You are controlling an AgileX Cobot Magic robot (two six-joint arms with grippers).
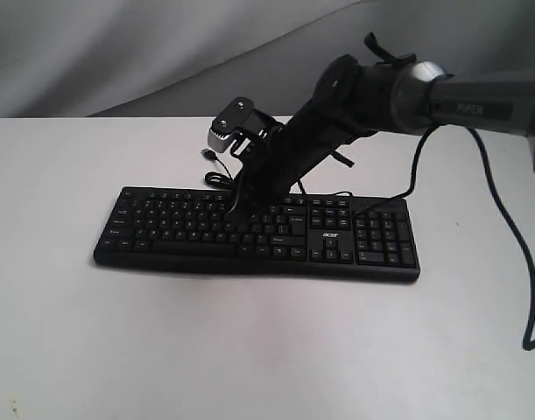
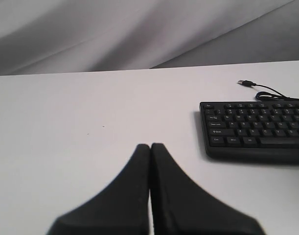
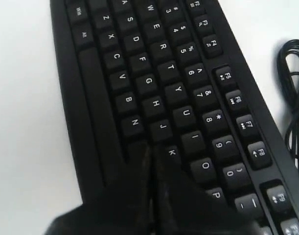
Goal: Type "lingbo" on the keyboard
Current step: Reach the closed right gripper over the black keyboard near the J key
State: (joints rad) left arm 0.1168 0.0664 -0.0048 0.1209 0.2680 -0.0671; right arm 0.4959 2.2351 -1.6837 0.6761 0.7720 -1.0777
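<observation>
The black keyboard (image 1: pixel 258 232) lies across the middle of the white table, its acer logo near the arrow keys. My right gripper (image 1: pixel 235 210) reaches down from the right onto the middle letter keys, fingers pressed together and shut. In the right wrist view its closed tip (image 3: pixel 150 149) sits low on the keyboard (image 3: pixel 154 88), between the N and K keys around M, with J just beyond it. My left gripper (image 2: pixel 150 146) is shut and empty over bare table, off the left end of the keyboard (image 2: pixel 257 128). It does not show in the exterior view.
The thin black USB cable (image 1: pixel 216 171) coils behind the keyboard, its plug (image 2: pixel 246 82) lying loose on the table. A grey cloth backdrop (image 1: pixel 118 52) hangs behind the table. The right arm's own cable (image 1: pixel 512 227) droops at the right side.
</observation>
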